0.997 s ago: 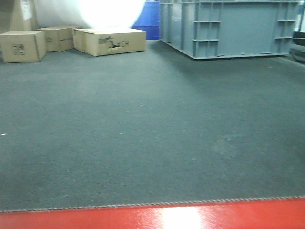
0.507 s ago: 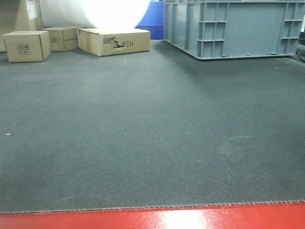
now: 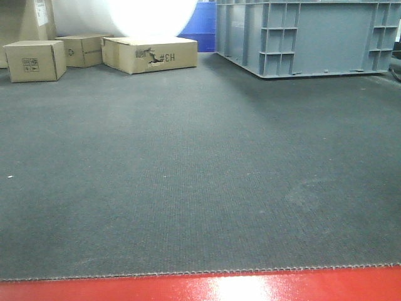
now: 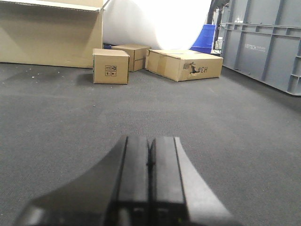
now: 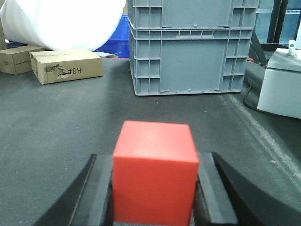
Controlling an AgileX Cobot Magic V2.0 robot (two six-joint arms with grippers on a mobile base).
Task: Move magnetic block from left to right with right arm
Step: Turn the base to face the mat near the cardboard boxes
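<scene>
Right hand (image 5: 155, 197) is clamped on the magnetic block (image 5: 155, 160); the left hand (image 4: 150, 165) is seen closed on nothing, cardboard boxes (image 4: 111, 67) far behind.

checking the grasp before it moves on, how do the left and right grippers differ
The right gripper is shut on the magnetic block, while the left gripper holds nothing. The right gripper's jaws are spread by the block; the left gripper's jaws are pressed together. Both are black.
</scene>
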